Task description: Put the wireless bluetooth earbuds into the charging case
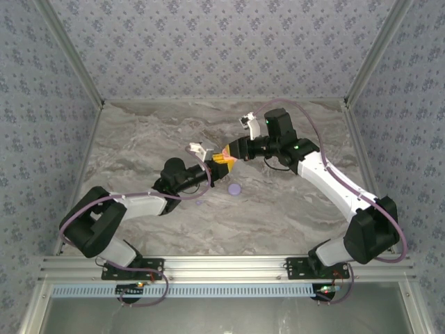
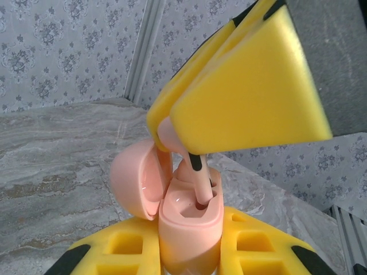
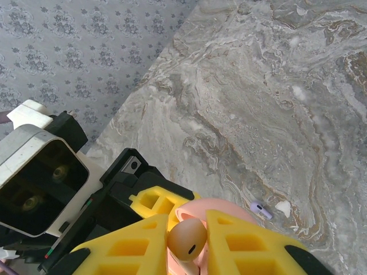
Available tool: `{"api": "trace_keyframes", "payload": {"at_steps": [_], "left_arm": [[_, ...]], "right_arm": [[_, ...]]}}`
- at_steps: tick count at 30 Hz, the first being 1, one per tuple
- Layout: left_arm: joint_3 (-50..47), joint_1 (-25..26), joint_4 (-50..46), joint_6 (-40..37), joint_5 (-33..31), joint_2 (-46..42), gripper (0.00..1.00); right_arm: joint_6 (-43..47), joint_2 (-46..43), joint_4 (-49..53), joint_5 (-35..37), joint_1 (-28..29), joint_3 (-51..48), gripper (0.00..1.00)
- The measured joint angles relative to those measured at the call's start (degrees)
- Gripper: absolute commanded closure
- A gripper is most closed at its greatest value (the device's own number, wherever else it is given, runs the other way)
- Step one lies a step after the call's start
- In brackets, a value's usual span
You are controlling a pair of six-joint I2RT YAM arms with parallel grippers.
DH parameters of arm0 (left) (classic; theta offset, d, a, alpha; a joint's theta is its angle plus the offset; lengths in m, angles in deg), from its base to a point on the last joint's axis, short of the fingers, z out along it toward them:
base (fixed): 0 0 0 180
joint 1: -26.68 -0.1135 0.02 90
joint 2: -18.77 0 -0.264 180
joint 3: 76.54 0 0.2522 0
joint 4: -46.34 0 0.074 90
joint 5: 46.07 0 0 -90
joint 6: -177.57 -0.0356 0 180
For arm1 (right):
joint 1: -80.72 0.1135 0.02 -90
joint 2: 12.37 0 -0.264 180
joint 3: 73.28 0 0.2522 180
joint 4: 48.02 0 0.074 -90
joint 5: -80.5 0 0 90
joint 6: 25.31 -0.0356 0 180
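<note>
Left wrist view: pink earbud is stem-down in the right-hand well of the charging case, with its bulb up between the yellow pads of the right gripper, which is clamped on it. Stem tip looks just inside the well and the bud is not seated; the bulb sits clear above the case rim. Case is upright with its lid swung open to the left, and it is pinched low on the body by the left gripper, also clenched. The other well already holds a pink earbud, though it's partly hidden. Top external view puts the two grippers meeting mid-table, above the marble tabletop. Step in hand, as I read it: inserting the second pink bud, roughly the midpoint of that insert. Next move calls for a straight push along the well axis with the stem kept aligned, the left arm holding the case steady, then letting go only once the bud drops home. Main risk is the stem binding on the well wall or tipping the case in the pads. One lavender earbud lies loose on the marble, well apart, and a lavender round disc sits near the grippers.
</note>
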State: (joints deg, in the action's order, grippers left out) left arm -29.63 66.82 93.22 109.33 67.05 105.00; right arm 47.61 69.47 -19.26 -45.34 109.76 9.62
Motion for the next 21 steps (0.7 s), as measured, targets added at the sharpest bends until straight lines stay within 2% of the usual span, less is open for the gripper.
{"api": "trace_keyframes", "payload": {"at_steps": [21], "left_arm": [[-0.09, 0.02, -3.13, -0.63, -0.02, -1.4, 0.84]], "right_arm": [[1.97, -0.11, 2.45, 1.14, 0.37, 0.0, 0.7]]}}
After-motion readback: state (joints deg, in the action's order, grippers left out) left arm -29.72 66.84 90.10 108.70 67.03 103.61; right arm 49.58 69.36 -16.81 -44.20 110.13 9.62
